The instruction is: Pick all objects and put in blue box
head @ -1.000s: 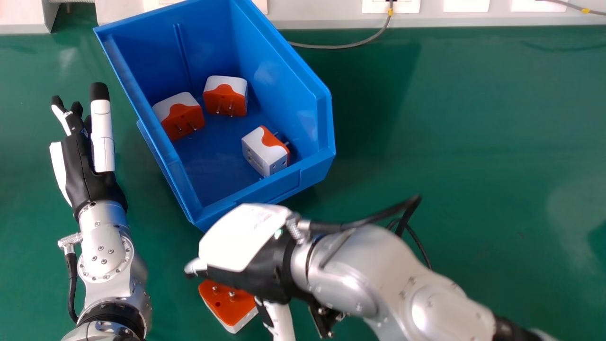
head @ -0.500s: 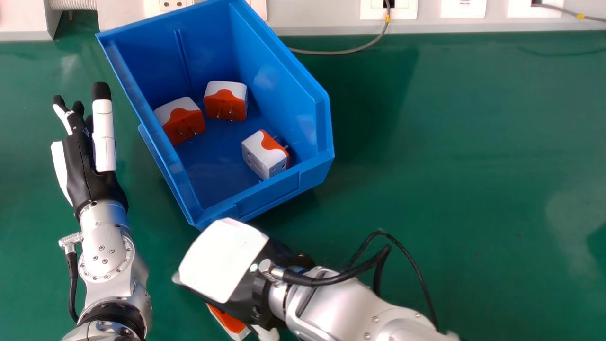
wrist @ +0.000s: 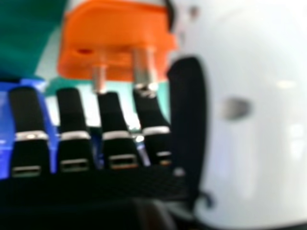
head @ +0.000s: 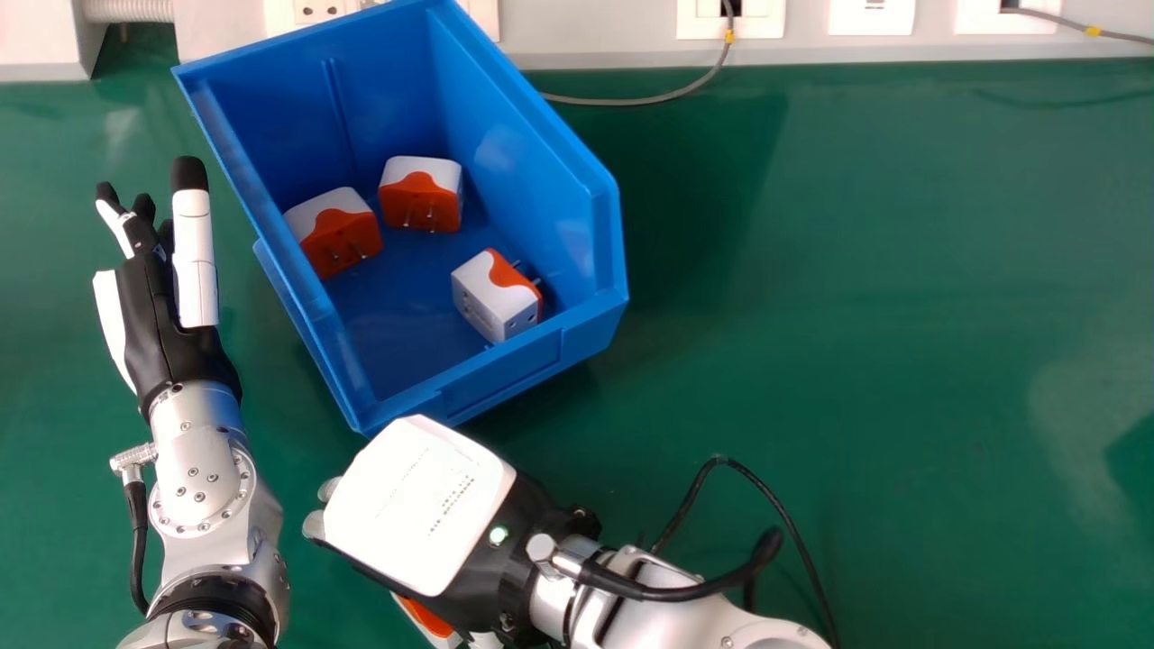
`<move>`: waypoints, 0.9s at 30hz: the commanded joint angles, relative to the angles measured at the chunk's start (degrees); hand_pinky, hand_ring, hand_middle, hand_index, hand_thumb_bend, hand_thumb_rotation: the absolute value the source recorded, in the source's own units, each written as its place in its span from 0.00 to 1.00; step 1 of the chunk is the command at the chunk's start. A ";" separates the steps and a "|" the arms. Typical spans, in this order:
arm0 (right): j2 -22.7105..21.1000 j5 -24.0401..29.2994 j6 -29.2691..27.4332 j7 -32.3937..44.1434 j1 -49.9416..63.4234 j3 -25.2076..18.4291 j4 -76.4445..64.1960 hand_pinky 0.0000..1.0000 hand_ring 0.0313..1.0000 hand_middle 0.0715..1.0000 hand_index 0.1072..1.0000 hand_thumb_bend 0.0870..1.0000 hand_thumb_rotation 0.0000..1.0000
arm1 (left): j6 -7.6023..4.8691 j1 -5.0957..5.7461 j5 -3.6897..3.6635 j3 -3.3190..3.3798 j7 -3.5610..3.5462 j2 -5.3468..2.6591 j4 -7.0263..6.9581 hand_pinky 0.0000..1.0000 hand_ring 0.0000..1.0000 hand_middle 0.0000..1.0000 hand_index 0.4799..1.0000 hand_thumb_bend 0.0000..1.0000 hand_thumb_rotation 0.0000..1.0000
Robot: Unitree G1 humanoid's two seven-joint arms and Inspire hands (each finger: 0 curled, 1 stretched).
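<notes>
The right hand (head: 416, 505) is low over an orange-and-white plug adapter (head: 427, 620) on the table, hiding most of it. In the right hand view, that adapter (wrist: 115, 36) lies between the open right hand's fingers and thumb (wrist: 254, 148), its metal pins facing the fingers; contact cannot be told. The blue box (head: 505, 376) stands in front of the robot, holding one adapter (head: 338, 236) by its left wall, another (head: 422, 195) farther back and a third (head: 497, 296) near its front right. Left of the box, the left hand (head: 162, 315) is open and holds nothing.
A green table (head: 865, 297) extends to the right of the box. Along its far edge runs a pale panel with sockets (head: 730, 18) and a grey cable (head: 631, 101). The right wrist's black cable (head: 766, 496) loops over the table.
The right hand has moved down and to the left in the head view, now covering more of the table adapter. The left hand has kept still.
</notes>
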 commanded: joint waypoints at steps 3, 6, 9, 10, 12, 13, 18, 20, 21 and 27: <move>0.65 2.59 0.22 0.81 3.55 -0.73 3.77 0.46 0.59 0.68 0.64 0.68 0.03 | -0.79 -1.39 0.76 -0.58 0.09 0.50 -0.72 0.93 0.98 1.00 1.00 0.97 0.90; 0.65 2.91 0.47 1.67 3.91 -0.96 3.36 0.44 0.57 0.66 0.63 0.67 0.03 | -0.78 -1.39 0.58 -0.50 -0.17 0.47 -0.73 0.93 0.98 1.00 1.00 0.97 0.90; 0.57 2.55 0.43 1.87 3.91 -0.76 3.28 0.40 0.54 0.64 0.58 0.63 0.04 | -0.72 -1.38 0.47 -0.42 -0.30 0.48 -0.73 0.93 0.98 1.00 1.00 0.97 0.90; 0.57 2.41 0.46 1.90 3.90 -0.69 3.28 0.40 0.54 0.64 0.58 0.63 0.04 | -0.74 -1.36 0.46 -0.40 -0.32 0.47 -0.73 0.93 0.98 1.00 1.00 0.97 0.90; 0.72 2.26 0.70 2.33 3.92 -0.63 3.23 0.38 0.52 0.62 0.53 0.57 0.07 | -0.67 -1.38 0.39 -0.32 -0.33 0.47 -0.73 0.93 0.98 1.00 1.00 0.96 0.90; 0.79 2.30 0.75 2.56 3.93 -0.65 3.20 0.37 0.51 0.62 0.51 0.55 0.08 | -0.60 -1.42 0.33 -0.27 -0.36 0.48 -0.72 0.93 0.98 1.00 1.00 0.97 0.90; 0.59 2.48 0.44 3.16 3.85 -0.83 2.75 0.35 0.49 0.60 0.47 0.51 0.10 | -0.69 -1.47 0.30 -0.23 -0.47 0.44 -0.74 0.93 0.98 1.00 1.00 0.97 0.90; 0.54 2.69 0.37 3.51 3.91 -0.98 2.51 0.35 0.49 0.60 0.46 0.50 0.10 | -0.69 -1.45 0.34 -0.26 -0.40 0.42 -0.73 0.93 0.98 1.00 1.00 0.97 0.90; 0.52 2.74 0.36 3.62 3.94 -1.02 2.43 0.35 0.49 0.59 0.46 0.49 0.10 | -0.70 -1.46 0.41 -0.30 -0.27 0.42 -0.73 0.93 0.98 1.00 1.00 0.97 0.90; 0.43 2.37 0.13 3.56 3.68 -0.95 2.62 0.34 0.48 0.59 0.44 0.47 0.11 | -0.67 -1.45 0.51 -0.37 -0.08 0.44 -0.70 0.93 0.98 1.00 1.00 0.97 0.90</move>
